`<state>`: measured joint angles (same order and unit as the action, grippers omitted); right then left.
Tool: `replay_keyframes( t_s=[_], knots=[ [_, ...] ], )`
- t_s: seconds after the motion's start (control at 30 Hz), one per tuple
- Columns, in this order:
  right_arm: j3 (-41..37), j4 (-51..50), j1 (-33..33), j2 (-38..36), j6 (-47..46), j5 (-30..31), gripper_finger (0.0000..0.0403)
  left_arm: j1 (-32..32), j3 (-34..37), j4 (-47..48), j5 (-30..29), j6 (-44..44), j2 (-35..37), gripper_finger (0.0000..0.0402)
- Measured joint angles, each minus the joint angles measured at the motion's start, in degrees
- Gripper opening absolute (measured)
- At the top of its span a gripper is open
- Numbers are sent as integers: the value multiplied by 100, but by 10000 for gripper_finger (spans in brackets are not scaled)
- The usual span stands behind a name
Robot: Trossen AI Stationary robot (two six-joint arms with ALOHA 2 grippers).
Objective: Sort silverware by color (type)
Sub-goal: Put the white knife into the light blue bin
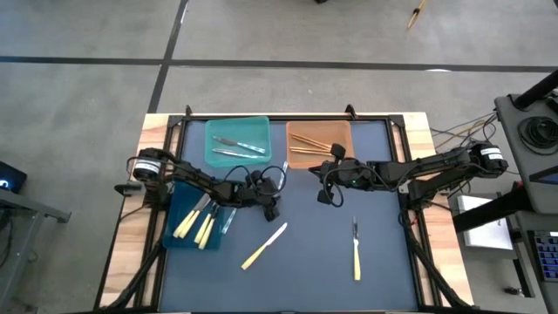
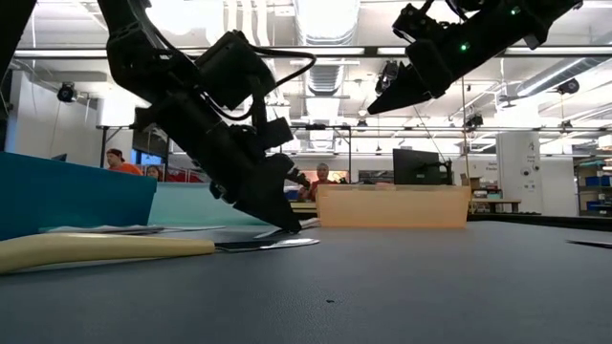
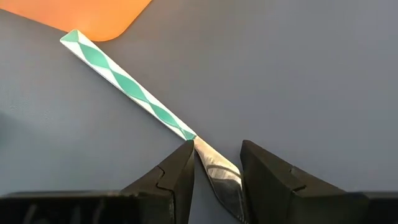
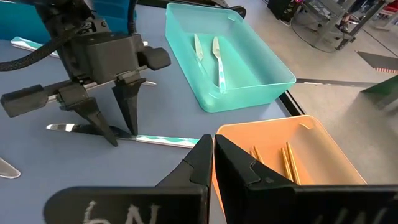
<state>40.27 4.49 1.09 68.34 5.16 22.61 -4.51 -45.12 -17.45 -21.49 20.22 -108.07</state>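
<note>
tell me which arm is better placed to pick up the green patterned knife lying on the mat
Left. The left gripper is down at the mat with its jaws open astride the green-handled knife. The right gripper is shut, raised off the mat, near the orange bin.

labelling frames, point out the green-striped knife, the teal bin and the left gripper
green-striped knife [image 3: 127, 87]: left wrist view, mid handle
teal bin [image 4: 268, 74]: right wrist view, side wall
left gripper [image 3: 216, 163]: left wrist view, between fingertips
</note>
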Motion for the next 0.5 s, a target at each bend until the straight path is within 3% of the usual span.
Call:
replay_keyframes(
  t_s=[0.5],
  knots=[
    [0, 6, 0, 0, -1, 0, 9, 4, 0, -15, -151, 281, 11, 115]
  ],
)
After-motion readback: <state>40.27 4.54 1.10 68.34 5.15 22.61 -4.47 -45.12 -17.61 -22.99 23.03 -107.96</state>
